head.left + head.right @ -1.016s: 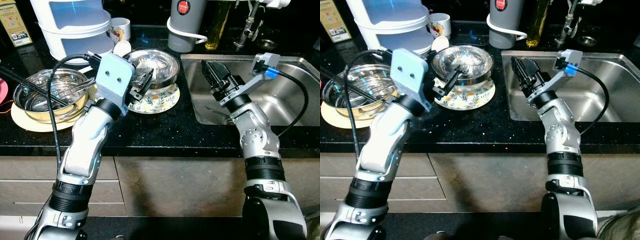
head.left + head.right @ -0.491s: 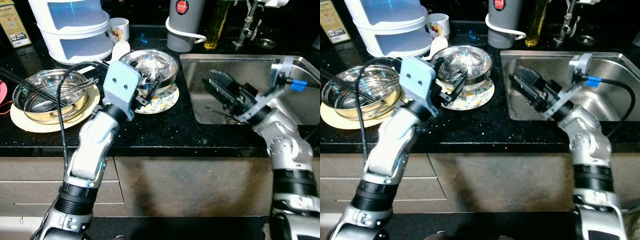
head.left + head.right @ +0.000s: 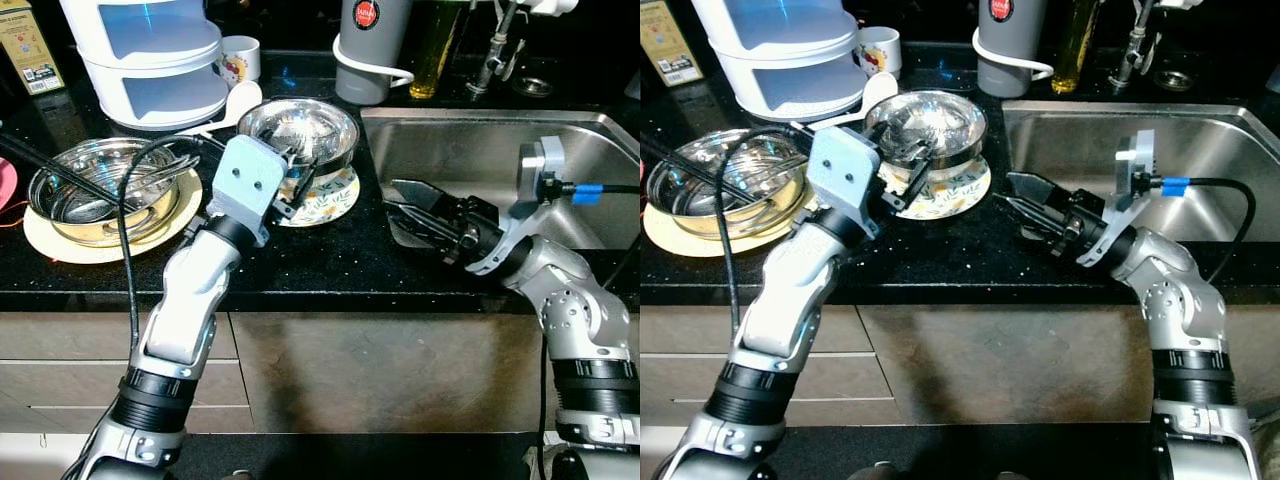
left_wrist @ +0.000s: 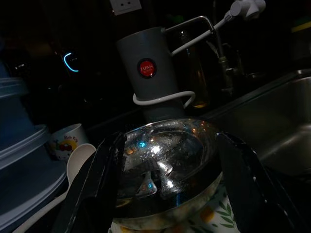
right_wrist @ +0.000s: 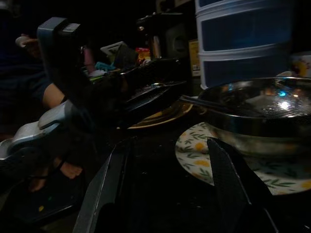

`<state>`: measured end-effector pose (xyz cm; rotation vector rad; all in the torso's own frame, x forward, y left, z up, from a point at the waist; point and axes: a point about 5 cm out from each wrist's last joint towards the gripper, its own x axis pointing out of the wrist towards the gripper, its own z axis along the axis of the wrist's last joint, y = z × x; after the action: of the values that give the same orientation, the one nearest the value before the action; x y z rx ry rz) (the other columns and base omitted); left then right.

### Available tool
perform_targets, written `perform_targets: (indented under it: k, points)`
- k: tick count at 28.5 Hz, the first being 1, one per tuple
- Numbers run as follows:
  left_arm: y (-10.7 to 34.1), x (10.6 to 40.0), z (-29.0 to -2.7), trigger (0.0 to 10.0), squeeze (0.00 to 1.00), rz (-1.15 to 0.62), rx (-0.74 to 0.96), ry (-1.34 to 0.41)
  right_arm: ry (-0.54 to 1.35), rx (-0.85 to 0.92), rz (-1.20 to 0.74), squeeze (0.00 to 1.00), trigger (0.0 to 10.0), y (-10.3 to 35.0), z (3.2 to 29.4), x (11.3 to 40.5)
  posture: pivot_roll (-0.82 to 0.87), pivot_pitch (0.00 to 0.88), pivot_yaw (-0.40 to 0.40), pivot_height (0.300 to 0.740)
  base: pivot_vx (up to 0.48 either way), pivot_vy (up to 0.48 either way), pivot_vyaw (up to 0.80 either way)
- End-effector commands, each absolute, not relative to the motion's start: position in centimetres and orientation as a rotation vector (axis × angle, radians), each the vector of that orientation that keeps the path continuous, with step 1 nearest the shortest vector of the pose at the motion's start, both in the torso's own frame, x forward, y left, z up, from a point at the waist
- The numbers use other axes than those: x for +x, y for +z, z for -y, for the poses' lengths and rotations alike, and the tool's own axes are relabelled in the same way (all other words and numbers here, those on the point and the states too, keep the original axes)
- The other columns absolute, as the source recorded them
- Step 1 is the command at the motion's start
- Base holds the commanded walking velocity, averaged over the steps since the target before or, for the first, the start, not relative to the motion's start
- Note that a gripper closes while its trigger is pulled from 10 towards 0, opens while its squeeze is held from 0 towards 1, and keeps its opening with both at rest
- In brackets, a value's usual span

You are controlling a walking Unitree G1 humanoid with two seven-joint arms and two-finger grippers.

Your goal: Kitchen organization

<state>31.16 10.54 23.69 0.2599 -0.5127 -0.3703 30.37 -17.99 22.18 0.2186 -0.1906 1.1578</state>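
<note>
A steel bowl [image 3: 300, 125] stands on a floral plate [image 3: 330, 195] on the black counter. My left gripper [image 3: 297, 172] is open at the bowl's near rim, and the left wrist view has its fingers [image 4: 95, 184] either side of the bowl [image 4: 165, 165]. My right gripper [image 3: 390, 195] is open and low over the sink's left edge, pointing left toward the floral plate [image 5: 204, 150]. Nothing is between its fingers [image 5: 228, 179]. To the left, a second steel bowl [image 3: 100, 190] holding utensils rests on a cream plate [image 3: 60, 245].
A white stacked container [image 3: 150, 55], a mug [image 3: 240, 58] and a white spoon [image 3: 235, 100] stand behind the bowls. A grey jug [image 3: 370, 45] and an oil bottle [image 3: 435, 45] are at the back. The steel sink [image 3: 560, 150] with its tap [image 3: 490, 50] lies to the right.
My right gripper has swung down and to the left, from above the sink to its left edge, and now points at the floral plate. The left gripper has stayed at the bowl.
</note>
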Motion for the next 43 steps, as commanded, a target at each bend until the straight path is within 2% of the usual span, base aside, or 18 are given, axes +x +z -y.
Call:
perform_targets:
  k: [1, 7, 28, 30, 31, 32, 43]
  points:
    - [23.0, 31.3, -10.9, 10.0, 0.00, 0.489, 0.261, -0.362, 1.168, 0.201, 0.178, 0.00, 10.0, 22.1, 17.6, 30.2, 0.04, 0.057, -0.030, 0.732, 0.000, 0.000, 0.00]
    - [22.2, 31.9, -10.7, 10.0, 0.00, 0.467, 0.239, -0.379, 1.186, 0.208, 0.181, 0.00, 10.0, 22.2, 16.9, 29.8, 0.03, 0.057, -0.024, 0.732, 0.000, 0.000, 0.00]
    - [21.9, 33.1, -10.7, 10.0, 0.00, 0.475, 0.263, -0.398, 1.160, 0.210, 0.191, 0.00, 10.0, 22.3, 16.7, 29.7, 0.02, 0.049, -0.015, 0.732, 0.000, 0.000, 0.00]
    - [21.8, 33.1, -10.5, 4.5, 0.00, 0.476, 0.269, -0.409, 1.153, 0.208, 0.191, 0.00, 10.0, 22.3, 16.7, 29.7, 0.02, 0.048, -0.014, 0.732, 0.000, 0.000, 0.00]
    - [21.8, 33.1, -10.5, 4.5, 0.00, 0.476, 0.269, -0.409, 1.153, 0.208, 0.191, 0.00, 10.0, 22.3, 16.7, 29.7, 0.02, 0.048, -0.014, 0.732, 0.000, 0.000, 0.00]
    - [21.8, 33.1, -10.4, 0.0, 0.00, 0.477, 0.270, -0.411, 1.152, 0.209, 0.192, 0.00, 10.0, 22.3, 16.7, 29.7, 0.02, 0.048, -0.014, 0.732, 0.000, 0.000, 0.00]
    - [22.1, 33.0, -9.8, 0.0, 0.00, 0.490, 0.270, -0.426, 1.141, 0.212, 0.189, 0.00, 10.0, 22.2, 16.7, 29.8, 0.02, 0.054, -0.014, 0.732, 0.000, 0.000, 0.00]
